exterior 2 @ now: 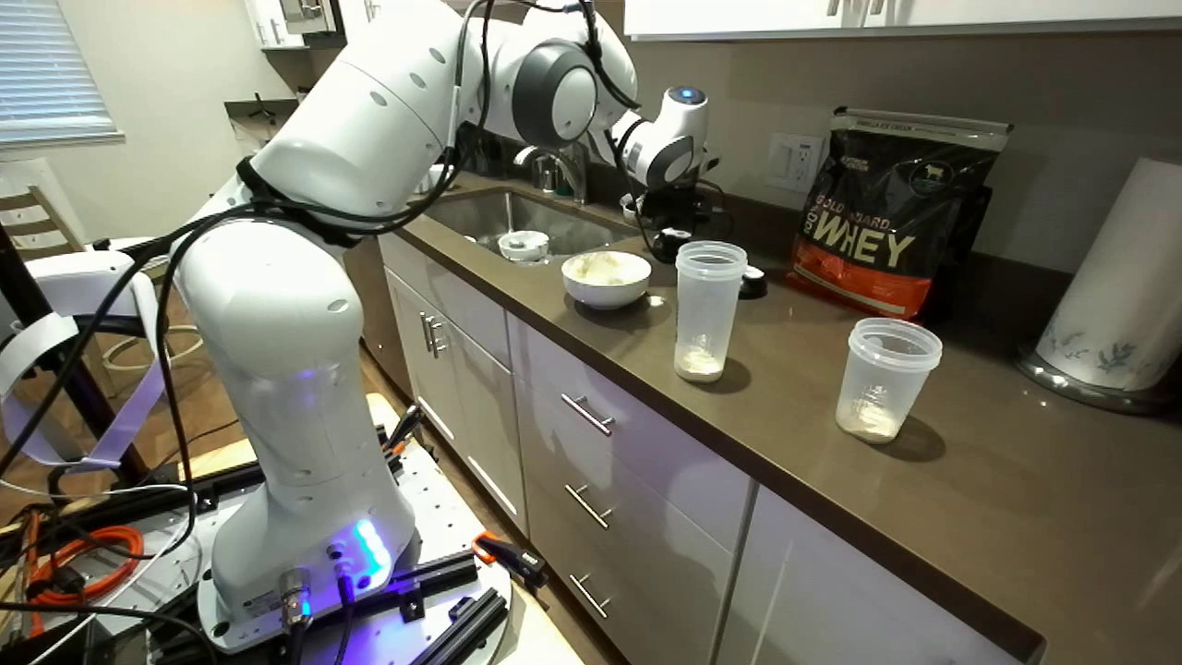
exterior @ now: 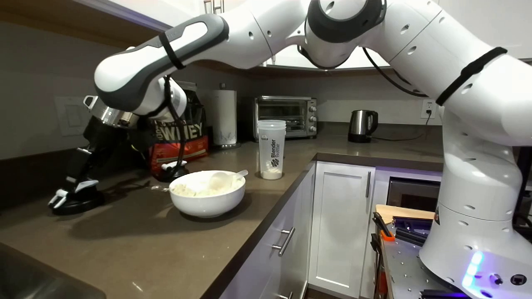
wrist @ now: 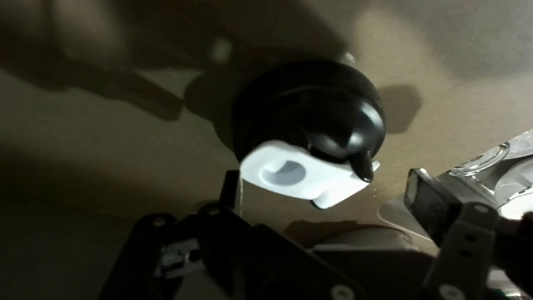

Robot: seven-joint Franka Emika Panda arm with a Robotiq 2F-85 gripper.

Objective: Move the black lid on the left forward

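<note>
From where I'm standing, the claw (wrist: 325,185) is hanging low over the black lid (wrist: 312,108), its fingers (wrist: 433,210) held wide apart on either side of the white flap (wrist: 275,175), presumably so they can close on that raised part rather than the broad base. Nothing is being pinched; whether either finger is touching the flap, I can't tell. The lid appears to be resting flat on the counter (exterior: 145,261), left of the white bowl (exterior: 208,205) in an exterior view, so the surface is likely bearing its weight. A scoop (exterior: 228,178) is leaning in the bowl, its handle jutting past the rim, probably for easy reaching. The whey bag (exterior 2: 891,212) is standing upright, seemingly out of the way.
</note>
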